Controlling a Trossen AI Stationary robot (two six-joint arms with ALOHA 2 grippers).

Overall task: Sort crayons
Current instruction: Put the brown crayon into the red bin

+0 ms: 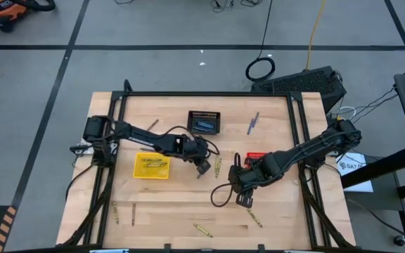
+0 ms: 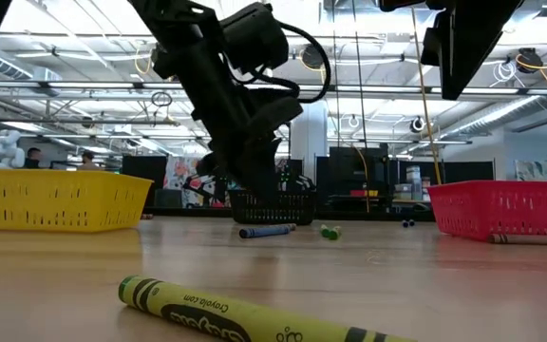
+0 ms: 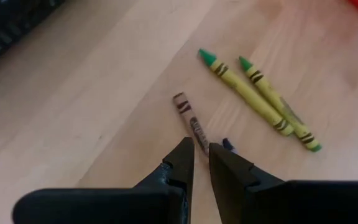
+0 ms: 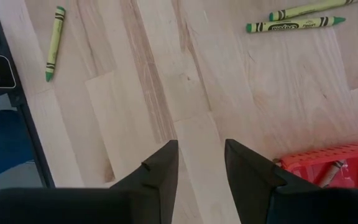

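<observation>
On the pale wooden table [image 1: 174, 204], the yellow mesh basket [image 1: 151, 166] holds a few yellow-green crayons, the black mesh basket [image 1: 204, 121] blue ones, and the red mesh basket [image 4: 328, 163] brown paper-wrapped ones. A yellow-green wax crayon [image 2: 254, 318] in the low view reads "Crayola". The left gripper [image 3: 201, 155], fingers nearly together, hovers over a brown crayon [image 3: 190, 120] beside two green-tipped yellow crayons [image 3: 244, 90], holding nothing. The right gripper [image 4: 201, 162] hangs slightly parted and empty beside the red basket.
</observation>
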